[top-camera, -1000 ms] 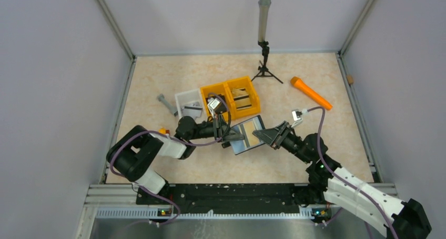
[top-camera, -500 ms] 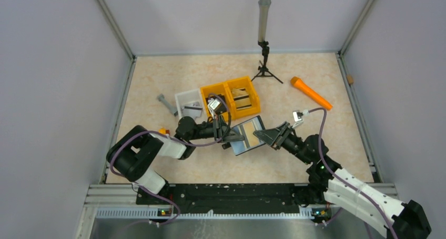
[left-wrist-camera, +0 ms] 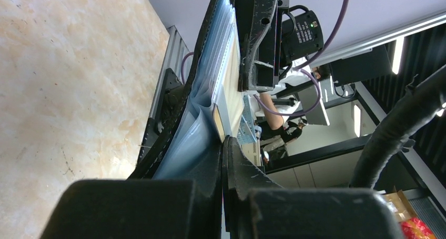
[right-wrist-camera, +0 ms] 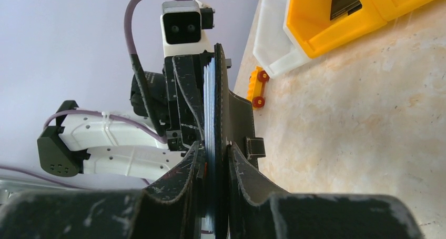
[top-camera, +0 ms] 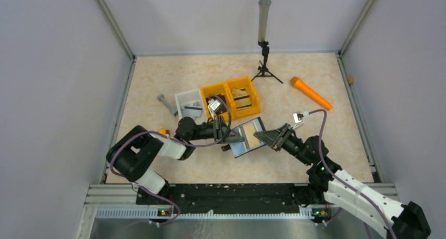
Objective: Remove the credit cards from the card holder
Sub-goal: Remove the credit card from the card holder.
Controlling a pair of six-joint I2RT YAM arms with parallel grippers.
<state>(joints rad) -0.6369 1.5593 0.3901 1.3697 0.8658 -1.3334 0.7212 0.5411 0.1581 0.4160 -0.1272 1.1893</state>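
The card holder (top-camera: 246, 137) hangs open above the table between both arms, its pale blue lining up, with a tan credit card (top-camera: 252, 135) showing in its slots. My left gripper (top-camera: 232, 139) is shut on the holder's left edge; in the left wrist view the jaws (left-wrist-camera: 222, 144) meet at the tan card in the blue lining (left-wrist-camera: 210, 76). My right gripper (top-camera: 262, 138) clamps the opposite edge; in the right wrist view (right-wrist-camera: 215, 149) the blue layers and black cover (right-wrist-camera: 236, 112) sit pressed between its fingers. More cards lie in the yellow bin (top-camera: 241, 98) and the white bin (top-camera: 191, 109).
Behind the holder stand two yellow bins (top-camera: 251, 103) and a white bin (top-camera: 181, 97). A small orange toy car (top-camera: 164, 131) lies by the left arm, a grey tool (top-camera: 167, 103) to the left, an orange torch-like stick (top-camera: 311, 92) at right, a tripod with a tube (top-camera: 263, 39) at the back.
The right gripper's jaws have narrowed onto the holder's right edge. The holder has barely moved. The left gripper has stayed shut on it.
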